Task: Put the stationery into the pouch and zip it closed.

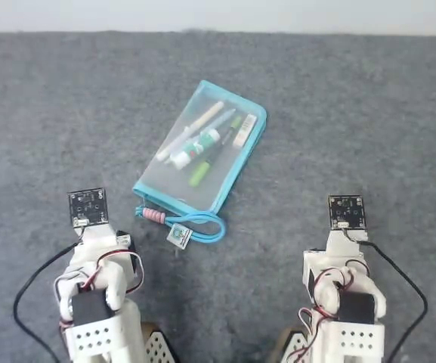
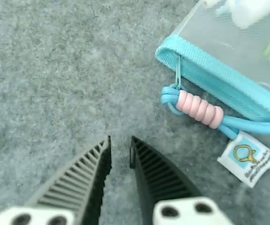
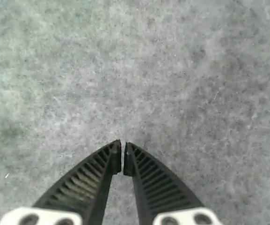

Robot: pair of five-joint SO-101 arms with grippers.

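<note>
High view: the pouch (image 1: 200,151) is seen flat on the grey surface (image 1: 354,113), ahead of the left arm (image 1: 97,295) and the right arm (image 1: 342,295) and between them. The stationery (image 1: 202,140) is seen through its clear side, already inside. The packing step is judged done, and the zip appears drawn to its end.

Left wrist view: the left gripper (image 2: 120,143) is held just parted and empty. The zip pull (image 2: 178,70) and its pink beads (image 2: 199,108) lie near, just ahead of the tips. A white tag (image 2: 247,158) bears a ring emblem; its print cannot be made out. If the zip is short of its end, that pull would need to be pinched next.

Right wrist view: the right gripper (image 3: 122,145) is seen all but closed, empty, over bare surface, well apart from the pouch.
</note>
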